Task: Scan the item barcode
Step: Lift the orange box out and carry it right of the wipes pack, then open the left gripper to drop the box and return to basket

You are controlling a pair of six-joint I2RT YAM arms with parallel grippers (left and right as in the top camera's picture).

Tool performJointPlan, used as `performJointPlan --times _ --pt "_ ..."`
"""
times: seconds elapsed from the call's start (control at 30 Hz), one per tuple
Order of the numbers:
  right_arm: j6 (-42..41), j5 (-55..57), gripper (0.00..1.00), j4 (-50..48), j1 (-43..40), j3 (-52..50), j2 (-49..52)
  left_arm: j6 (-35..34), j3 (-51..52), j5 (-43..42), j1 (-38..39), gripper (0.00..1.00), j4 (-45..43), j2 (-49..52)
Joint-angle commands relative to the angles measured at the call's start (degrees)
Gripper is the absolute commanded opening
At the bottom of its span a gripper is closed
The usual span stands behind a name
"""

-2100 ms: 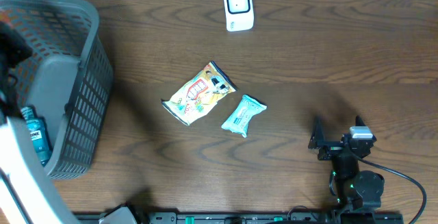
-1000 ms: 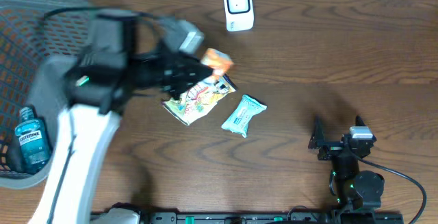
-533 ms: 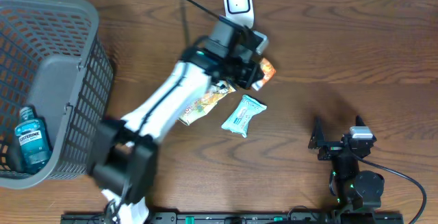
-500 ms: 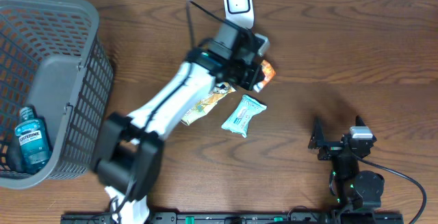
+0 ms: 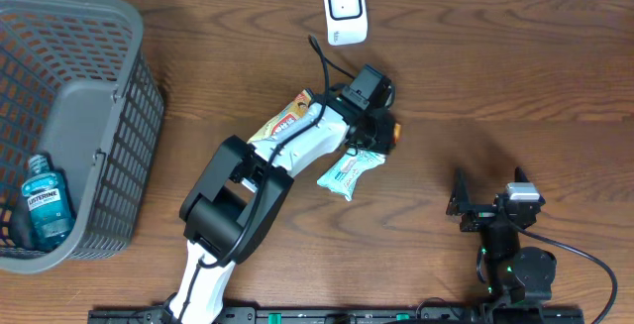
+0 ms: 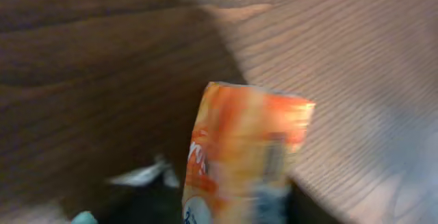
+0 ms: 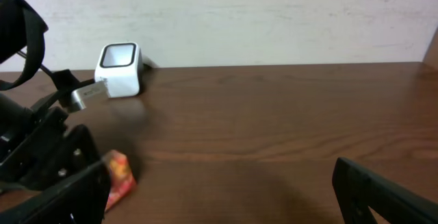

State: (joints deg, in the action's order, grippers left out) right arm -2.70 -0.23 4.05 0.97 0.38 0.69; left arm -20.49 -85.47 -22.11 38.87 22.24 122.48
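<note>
Left claw [image 5: 379, 131] is out over the middle of the desk [image 5: 515, 86], and the orange packet [image 5: 394, 134] is right at its tip. From the right wrist view the packet [image 7: 118, 172] sits low, tilted, its bottom end at or on the wood beside the black claw. The left wrist view is a blur of orange with only blurred dark fingertips showing on both sides, so I cannot tell how wide that claw stands or whether it has hold of the packet.

Right claw [image 5: 487, 193] is parked at the near right with its jaws spread wide and nothing in them.

My read: this is the carry-to-scan step, not the scan itself. The scanner [image 5: 345, 10] stands up by the far edge, and the packet is well short of it. Next call is a sure grip, a lift, then a swing toward the far edge with the barcode side turned to the scanner's window. A dark patch on the packet could be the code, but it is too blurred to say.

Room looks good. There is bare wood between packet and scanner and more open to the right. The tight side is near and left: the teal packet [image 5: 349, 168] lies just beside the claw, and the yellow snack bag [image 5: 285, 126] sits partly under the arm. The basket [image 5: 99, 27] with its blue bottle [image 5: 45, 205] is well apart on the far left. Mind the far edge behind the scanner.
</note>
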Motion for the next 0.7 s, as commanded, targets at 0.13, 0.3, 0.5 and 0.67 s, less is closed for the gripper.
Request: performJointPlan --times 0.13,0.3,0.5,0.67 --pt "0.6 0.3 0.99 0.2 -0.6 -0.1 -0.3 -1.0 0.2 0.8 0.4 0.93 1.1 -1.7" --pt "0.7 0.3 0.99 0.2 -0.6 -0.1 -0.3 1.4 0.2 0.8 0.4 0.95 2.6 -3.4" --pt "0.7 0.3 0.99 0.2 -0.6 -0.1 -0.3 2.8 0.2 5.3 0.4 0.95 7.0 -8.8" --pt "0.6 0.3 0.99 0.2 -0.6 -0.1 -0.3 2.9 0.2 8.9 0.4 0.96 10.2 -18.6"
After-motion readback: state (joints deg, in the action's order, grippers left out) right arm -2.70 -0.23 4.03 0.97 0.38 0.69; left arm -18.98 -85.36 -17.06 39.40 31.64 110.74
